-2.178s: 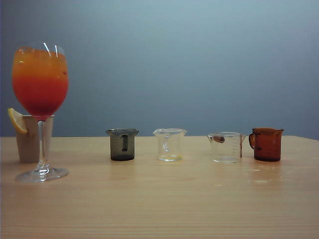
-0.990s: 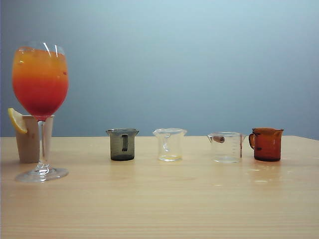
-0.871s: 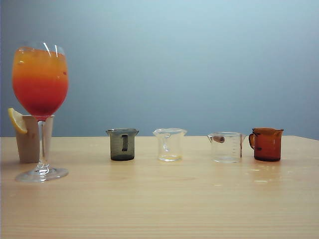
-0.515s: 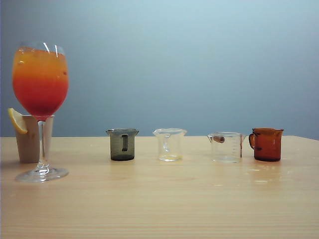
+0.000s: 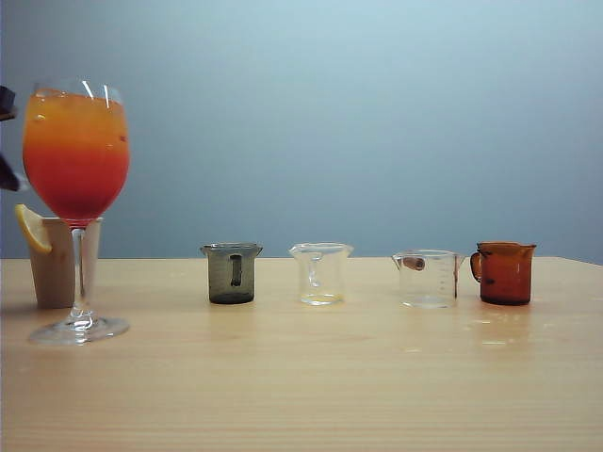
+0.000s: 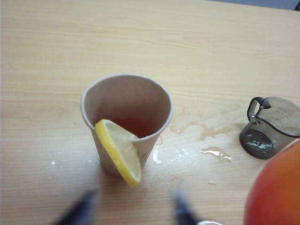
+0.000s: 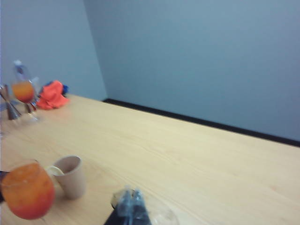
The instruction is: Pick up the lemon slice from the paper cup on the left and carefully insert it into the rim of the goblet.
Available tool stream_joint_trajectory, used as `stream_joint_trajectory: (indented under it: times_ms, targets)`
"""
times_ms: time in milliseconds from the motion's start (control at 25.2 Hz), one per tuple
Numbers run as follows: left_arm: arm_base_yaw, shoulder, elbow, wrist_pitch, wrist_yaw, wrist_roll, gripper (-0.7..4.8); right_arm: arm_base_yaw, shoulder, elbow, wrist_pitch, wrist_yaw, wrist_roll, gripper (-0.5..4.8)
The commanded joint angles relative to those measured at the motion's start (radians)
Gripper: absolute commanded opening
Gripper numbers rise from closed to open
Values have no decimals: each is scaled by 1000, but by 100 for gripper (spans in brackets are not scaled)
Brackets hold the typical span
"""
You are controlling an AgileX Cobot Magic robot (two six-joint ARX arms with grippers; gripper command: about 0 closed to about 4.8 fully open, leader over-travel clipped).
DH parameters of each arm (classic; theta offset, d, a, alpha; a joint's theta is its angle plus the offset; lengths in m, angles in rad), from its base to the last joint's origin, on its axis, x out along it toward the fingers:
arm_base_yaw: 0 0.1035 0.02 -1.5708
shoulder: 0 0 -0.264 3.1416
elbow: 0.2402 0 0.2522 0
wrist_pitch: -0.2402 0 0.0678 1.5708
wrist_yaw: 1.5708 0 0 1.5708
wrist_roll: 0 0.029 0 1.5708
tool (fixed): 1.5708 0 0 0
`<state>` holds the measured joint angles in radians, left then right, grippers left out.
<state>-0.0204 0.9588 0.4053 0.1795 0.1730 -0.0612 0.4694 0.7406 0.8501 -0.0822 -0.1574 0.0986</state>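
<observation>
The goblet [image 5: 75, 151], full of orange-to-red drink, stands at the table's left. Right behind it is the beige paper cup [image 5: 55, 266], with the lemon slice [image 5: 31, 229] hooked over its rim. My left gripper [image 5: 6, 137] shows only as two dark bits at the exterior view's left edge, above the cup. In the left wrist view that gripper [image 6: 131, 213] is open; its blurred fingers [image 6: 79, 213] straddle bare table short of the cup [image 6: 140, 101] and slice [image 6: 119, 151]. My right gripper [image 7: 131, 201] is shut, blurred and holds nothing, well off from the goblet [image 7: 26, 190].
A dark grey beaker [image 5: 231, 273], two clear beakers [image 5: 320, 273] [image 5: 429, 278] and an amber beaker [image 5: 504, 273] stand in a row across the table. Spilled drops [image 6: 213, 152] lie between cup and grey beaker [image 6: 272, 126]. An orange cloth [image 7: 51, 95] lies far off.
Dark parts of my left gripper have come into the exterior view at the left edge, above the paper cup. Goblet, cup, slice and beakers have not moved.
</observation>
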Motion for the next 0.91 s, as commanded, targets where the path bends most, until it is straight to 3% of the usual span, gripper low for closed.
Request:
stream_joint_trajectory:
  times_ms: [40,396,911]
  targets:
    - [0,32,4,28,3,0,292,45,21,4,42,2,-2,-4]
    - [-1,174,4,199,-23,-50,291,56,44,4,53,2,-3,-4]
    - [0,211,4,231,-46,-51,273,56,45,4,57,2,-13,-4]
